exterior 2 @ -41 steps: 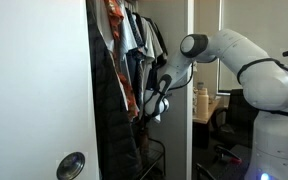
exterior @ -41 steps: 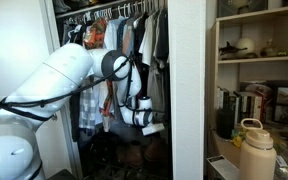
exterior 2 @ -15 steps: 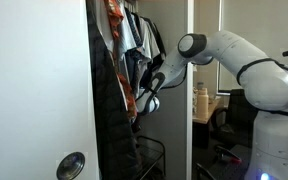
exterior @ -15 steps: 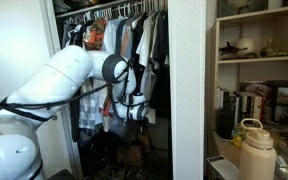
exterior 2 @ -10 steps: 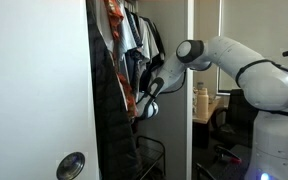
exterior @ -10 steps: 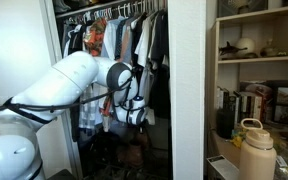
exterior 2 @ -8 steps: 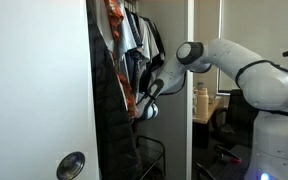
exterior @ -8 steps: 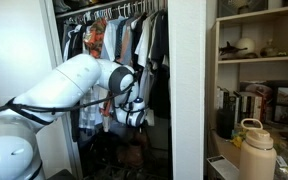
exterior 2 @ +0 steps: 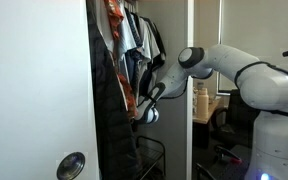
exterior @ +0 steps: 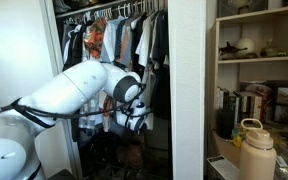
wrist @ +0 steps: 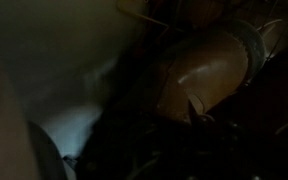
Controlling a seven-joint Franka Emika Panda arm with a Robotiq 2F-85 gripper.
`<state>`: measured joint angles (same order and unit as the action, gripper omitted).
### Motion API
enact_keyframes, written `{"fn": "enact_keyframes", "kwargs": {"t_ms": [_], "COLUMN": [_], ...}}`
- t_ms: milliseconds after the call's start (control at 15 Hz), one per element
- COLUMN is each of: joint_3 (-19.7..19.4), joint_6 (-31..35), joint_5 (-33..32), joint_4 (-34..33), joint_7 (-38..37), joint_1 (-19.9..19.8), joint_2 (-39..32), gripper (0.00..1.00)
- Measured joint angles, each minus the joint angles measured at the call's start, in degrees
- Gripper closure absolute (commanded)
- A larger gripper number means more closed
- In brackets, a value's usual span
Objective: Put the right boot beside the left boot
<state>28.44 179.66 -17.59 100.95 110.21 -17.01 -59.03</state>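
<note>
- Your arm (exterior: 84, 92) has pushed deeper into the closet since a moment ago.
- Hanging clothes (exterior: 124, 40) crowd just above it.
- Your gripper (exterior 2: 147, 113) sits low among them, and it's too dark to tell its opening.
- The brown boot (wrist: 209, 72) shows upper right in the wrist view.

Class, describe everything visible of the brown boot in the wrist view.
The boot is a rounded brown shape, smooth and faintly glossy like leather, with a darker band at its upper right end. It lies tilted in deep shadow, and its surroundings are too dark to make out. Which boot it is, and what touches it, cannot be told.
</note>
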Motion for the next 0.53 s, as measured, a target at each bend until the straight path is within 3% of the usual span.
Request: {"fn": "enact_keyframes", "kwargs": {"t_ms": [200, 267, 333, 533], "joint_3": [0.4, 0.4, 0.4, 0.6], "joint_6": [0.0, 0.0, 0.0, 0.4], "joint_5": [-0.1, -0.1, -0.1, -0.1], "joint_4": [0.0, 0.0, 0.0, 0.2], "joint_7": [0.0, 0.0, 0.0, 0.0], "joint_1": [-1.2, -1.5, -1.9, -2.9], "joint_2": [-0.1, -0.1, -0.1, 0.0], "gripper": [0.94, 0.69, 0.69, 0.48]}}
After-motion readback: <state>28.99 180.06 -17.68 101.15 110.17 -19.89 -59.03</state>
